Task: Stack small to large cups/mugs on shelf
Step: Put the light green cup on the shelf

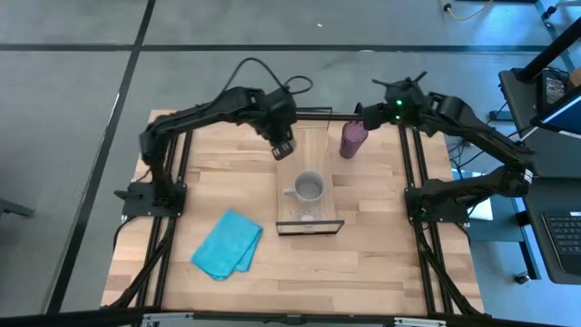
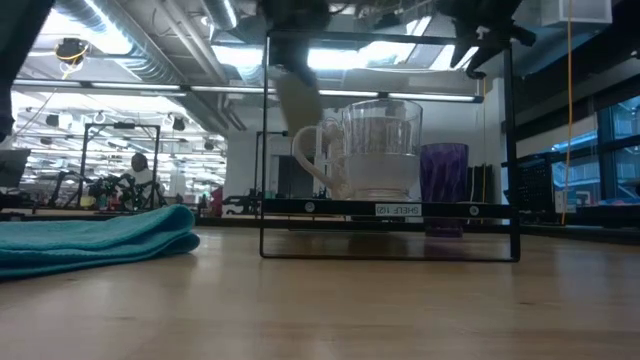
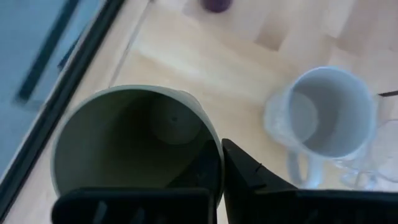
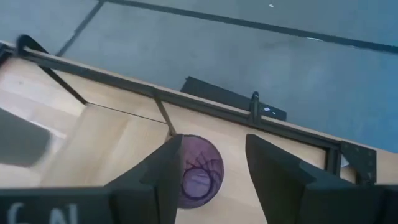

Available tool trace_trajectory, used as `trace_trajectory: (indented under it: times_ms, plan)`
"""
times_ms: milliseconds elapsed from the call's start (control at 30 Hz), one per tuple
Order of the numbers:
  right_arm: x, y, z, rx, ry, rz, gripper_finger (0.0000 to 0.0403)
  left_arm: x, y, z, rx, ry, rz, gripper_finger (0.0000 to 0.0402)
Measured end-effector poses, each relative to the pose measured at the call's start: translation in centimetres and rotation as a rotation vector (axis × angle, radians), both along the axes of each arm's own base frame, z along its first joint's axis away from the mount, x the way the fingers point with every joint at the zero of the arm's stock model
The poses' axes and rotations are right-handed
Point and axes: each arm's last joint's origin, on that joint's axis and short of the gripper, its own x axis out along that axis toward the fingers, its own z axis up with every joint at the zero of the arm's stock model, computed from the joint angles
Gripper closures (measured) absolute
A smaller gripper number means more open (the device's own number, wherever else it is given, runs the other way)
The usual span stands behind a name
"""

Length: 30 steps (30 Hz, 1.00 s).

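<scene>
Shelf (image 1: 320,145): the light-wood board with black edging lies between both arms, its long axis running from the far table edge toward the near edge.

Purple tumbler (image 1: 352,139): stands upright on the tabletop just beside the shelf's right edge, directly below the right gripper (image 4: 211,171). The right gripper's fingers are spread and straddle the tumbler's mouth without visible contact; nothing is held.

Olive-brown cup (image 3: 134,146): clamped by the left gripper (image 1: 282,148) at the far end of the shelf. 1 finger (image 3: 249,177) sits outside the rim, and the jaws are clenched on the wall. The cup's mouth faces up toward the wrist.

Grey mug (image 1: 309,189): upright on the shelf, on the near side of the left gripper, handle toward the left arm.

Clear glass (image 2: 381,148): nearest the shelf's front end, beyond the mug from the left gripper.

Critical relation: the mug lies along the shelf's long axis from the held cup, and the left arm is nearer. Judged step: carrying the cup into line with the mug.
</scene>
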Motion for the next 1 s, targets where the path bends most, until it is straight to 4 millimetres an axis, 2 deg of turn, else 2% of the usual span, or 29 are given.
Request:
trace_trajectory:
  times_ms: [133,300,467,667,1000]
  plan:
    - [-1.0,0.6,0.4,0.007,-0.026,-0.017,0.0228,2.4,-0.1,-0.4,0.003,-0.011,-0.079,0.0401]
    - [-1.3,0.7,0.2,0.031,-0.004,-0.029,0.0228,4.8,-1.4,-0.7,0.031,-0.015,-0.222,0.0401]
    - [-1.0,0.6,0.0,0.038,0.009,-0.029,0.0228,6.6,-2.7,-2.8,0.044,0.057,-0.347,0.0401]
    - [-0.7,0.4,-0.2,0.047,0.018,-0.030,0.0228,7.5,-3.0,-4.4,0.065,0.109,-0.429,0.0401]
    - [0.2,0.0,-0.9,0.081,0.039,-0.018,0.0228,7.7,-3.2,-4.6,0.110,0.124,-0.534,0.0401]
